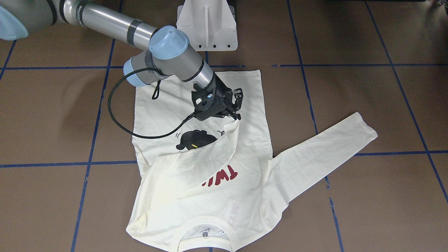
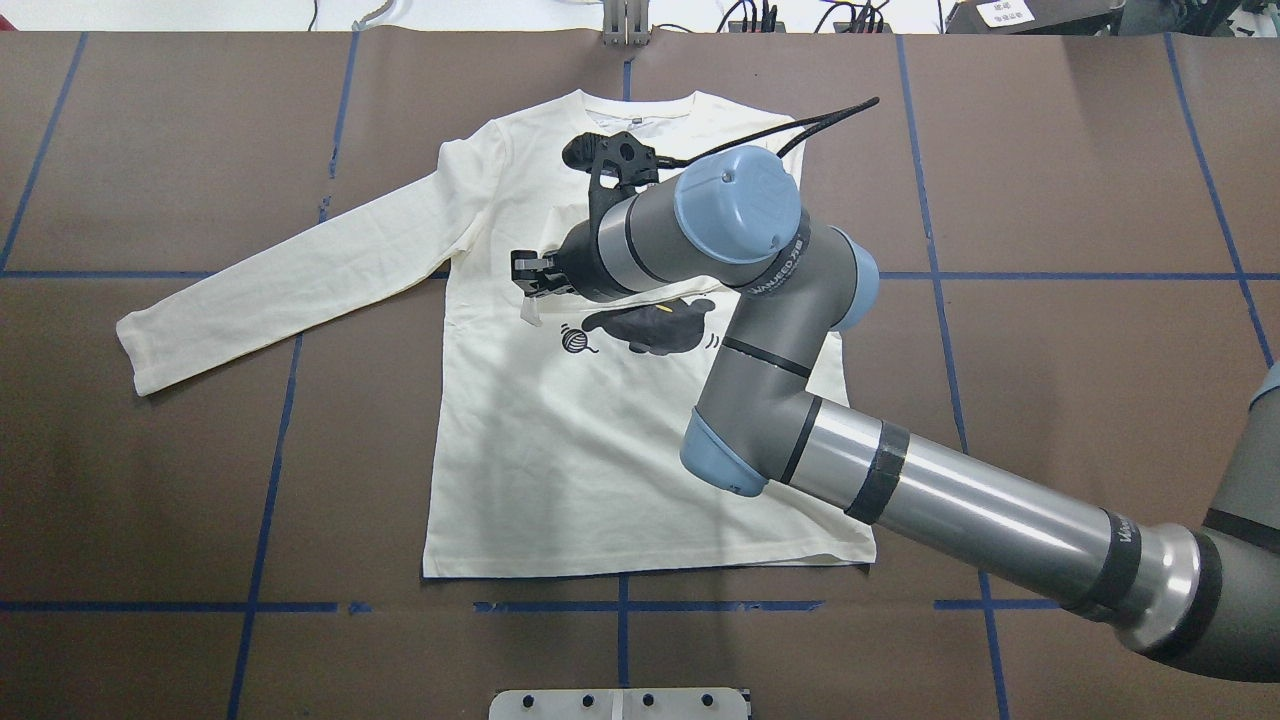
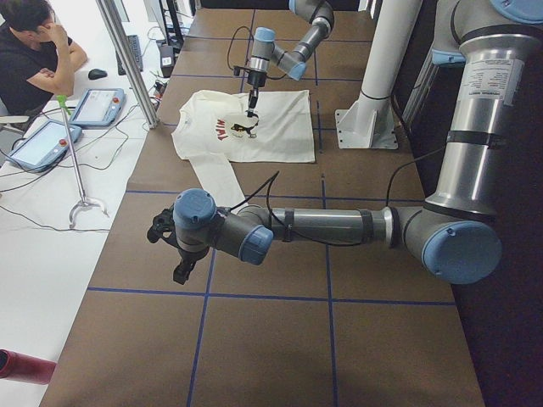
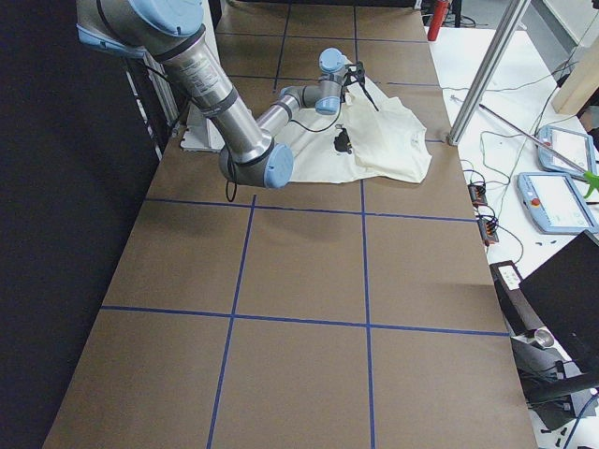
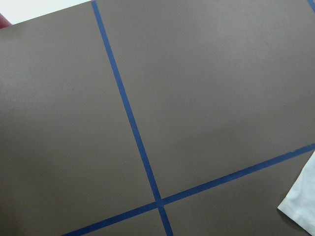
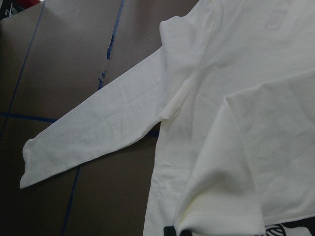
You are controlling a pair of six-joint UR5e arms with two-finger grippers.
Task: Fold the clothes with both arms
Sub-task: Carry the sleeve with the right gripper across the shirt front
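We see the shirt [image 2: 600,450] lying flat, print up, in the middle of the table [image 2: 1050,200]. Its collar [image 2: 640,110] is on the far side from the robot and its hem [image 2: 640,570] on the near side. The hem runs straight, just short of a blue tape line [image 2: 700,606].

The right gripper [image 1: 236,117] hangs over the chest, its fingers pinched together on the cuff of the folded sleeve [image 1: 196,161]. That sleeve rises from the right shoulder and crosses the front at a slant. It covers part of the cat print [image 2: 650,328] and part of the red lettering [image 1: 224,177]. Its plain reverse faces up, and its folded edge is loose and curved.

The spread sleeve [image 2: 290,270] reaches out to the left and lies flat. Its cuff [image 2: 140,355] is well apart from the body of the shirt.

The left gripper [image 3: 170,246] hovers over bare table further left, near that cuff and touching no cloth. It shows only in the side view, so we cannot tell whether its fingers are apart or together. The left wrist camera sees brown table, crossing tape and a corner of white cloth [image 5: 301,204].

To the right of the shirt the table is open and brown. On the near side the pedestal [image 1: 206,24] stands just past the hem. A person [image 3: 30,59] sits beyond the far edge.
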